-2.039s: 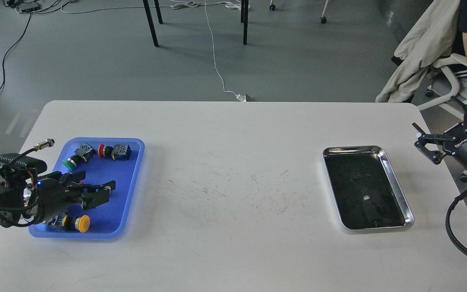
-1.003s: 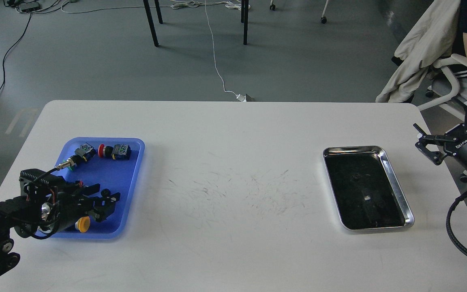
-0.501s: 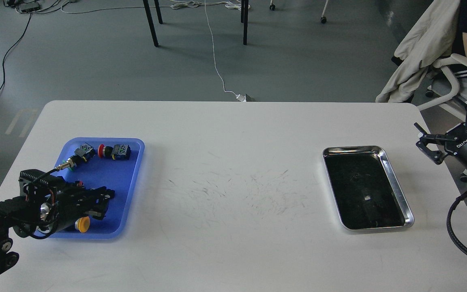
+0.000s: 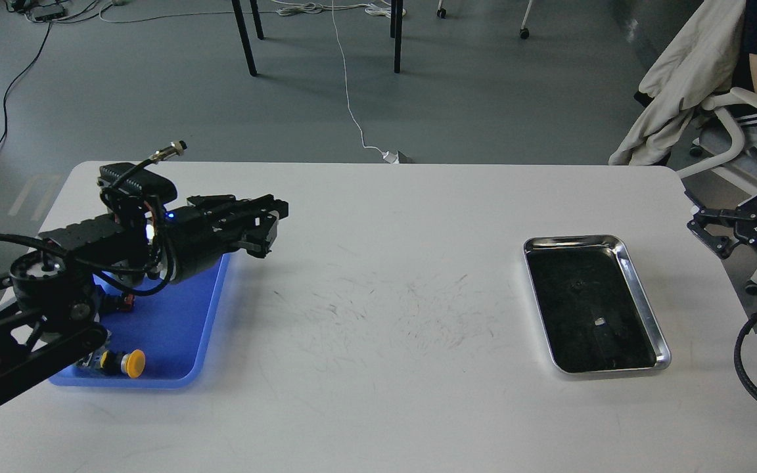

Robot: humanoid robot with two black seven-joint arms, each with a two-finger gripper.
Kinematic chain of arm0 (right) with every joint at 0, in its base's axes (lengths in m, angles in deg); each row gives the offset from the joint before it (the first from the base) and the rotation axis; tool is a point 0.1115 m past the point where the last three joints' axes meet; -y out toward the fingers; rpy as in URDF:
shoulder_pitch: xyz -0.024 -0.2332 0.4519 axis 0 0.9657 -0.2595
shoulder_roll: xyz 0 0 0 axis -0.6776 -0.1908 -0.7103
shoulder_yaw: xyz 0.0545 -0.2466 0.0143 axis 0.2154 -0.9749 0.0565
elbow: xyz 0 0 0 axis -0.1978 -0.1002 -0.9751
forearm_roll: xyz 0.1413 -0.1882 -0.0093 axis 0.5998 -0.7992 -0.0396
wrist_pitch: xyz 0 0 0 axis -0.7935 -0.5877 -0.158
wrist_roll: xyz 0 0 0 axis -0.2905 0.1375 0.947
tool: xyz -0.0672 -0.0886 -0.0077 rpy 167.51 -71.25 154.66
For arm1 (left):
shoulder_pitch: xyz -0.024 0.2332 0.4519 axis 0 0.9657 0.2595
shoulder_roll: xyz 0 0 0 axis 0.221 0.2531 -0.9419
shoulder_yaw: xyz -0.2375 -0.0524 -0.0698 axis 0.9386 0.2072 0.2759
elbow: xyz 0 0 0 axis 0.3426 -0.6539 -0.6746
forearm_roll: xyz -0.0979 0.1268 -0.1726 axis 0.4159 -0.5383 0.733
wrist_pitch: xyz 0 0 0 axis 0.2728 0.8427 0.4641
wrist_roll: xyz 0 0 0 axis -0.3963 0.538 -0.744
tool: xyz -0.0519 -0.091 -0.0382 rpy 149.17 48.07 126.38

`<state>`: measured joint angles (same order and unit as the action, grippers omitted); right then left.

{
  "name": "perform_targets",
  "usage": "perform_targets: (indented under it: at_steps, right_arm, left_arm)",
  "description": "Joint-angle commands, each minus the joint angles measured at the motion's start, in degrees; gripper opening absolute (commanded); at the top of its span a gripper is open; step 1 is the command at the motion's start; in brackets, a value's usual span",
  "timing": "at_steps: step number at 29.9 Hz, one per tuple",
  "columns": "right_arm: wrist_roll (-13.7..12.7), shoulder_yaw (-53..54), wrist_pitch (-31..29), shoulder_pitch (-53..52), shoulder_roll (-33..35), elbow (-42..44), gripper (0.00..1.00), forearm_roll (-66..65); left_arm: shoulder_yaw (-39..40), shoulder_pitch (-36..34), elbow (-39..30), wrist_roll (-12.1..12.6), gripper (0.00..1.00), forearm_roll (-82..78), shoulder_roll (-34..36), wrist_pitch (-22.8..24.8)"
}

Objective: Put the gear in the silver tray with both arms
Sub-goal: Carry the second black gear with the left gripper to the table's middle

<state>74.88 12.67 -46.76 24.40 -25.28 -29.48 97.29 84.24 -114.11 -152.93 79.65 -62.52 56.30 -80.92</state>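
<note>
My left gripper (image 4: 267, 228) hangs above the table just right of the blue tray's far corner, its fingers drawn together. The gear is small and dark and is lost between the black fingers. The silver tray (image 4: 643, 303) lies on the right side of the table, its dark bottom holding nothing. My right gripper (image 4: 712, 231) hovers beyond the table's right edge, right of the silver tray, with its fingers spread and empty.
A blue plastic tray (image 4: 175, 328) lies at the left, partly hidden by my left arm, with a yellow push button (image 4: 132, 363) at its near end. A chair with a beige jacket (image 4: 681, 79) and a seated person are at the back right.
My left gripper closed low in the blue tray, then rose and swung up and right past the tray's far corner. My right gripper shifted slightly to the right.
</note>
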Motion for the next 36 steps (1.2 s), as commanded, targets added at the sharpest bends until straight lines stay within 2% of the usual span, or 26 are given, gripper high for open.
perform_targets:
  at_steps: [1,3,6,11,16,21,29,36]
  right_arm:
    - [0.0,0.6,0.0,-0.09,0.21,0.28,0.97,0.0]
    - [0.0,1.22,0.0,-0.09,0.3,0.63,0.97,0.0]
    - [0.0,1.31,0.0,-0.09,0.56,1.43,0.97,0.0]
    - [0.0,1.31,0.0,-0.09,1.26,1.51,0.97,0.0]
    - [0.0,1.31,0.0,0.0,1.35,1.51,0.97,0.0]
    - [0.0,1.31,0.0,0.0,1.53,1.6,0.97,-0.09]
    - [0.0,1.31,0.0,0.09,1.7,1.51,0.97,0.0]
    - [0.0,1.31,0.0,0.09,1.7,1.51,0.97,0.0]
  left_arm:
    - [-0.85,-0.47,1.33,4.39,0.07,-1.07,-13.25,0.82]
    - [-2.77,-0.47,4.39,5.45,0.07,-3.08,-20.37,0.82]
    - [-6.03,-0.56,10.45,4.84,0.07,-7.83,-29.69,0.65]
    - [-9.01,0.05,20.21,4.05,0.08,-10.12,-40.53,-0.67]
    - [-10.43,0.14,27.78,1.59,0.08,-11.97,-40.53,-2.78]
    - [-10.96,0.14,32.27,0.88,0.09,-11.8,-40.53,-4.36]
    - [-11.4,0.23,32.54,0.71,0.12,-11.27,-40.53,-5.42]
    - [-12.45,0.4,32.01,0.53,0.21,-11.09,-40.53,-5.24]
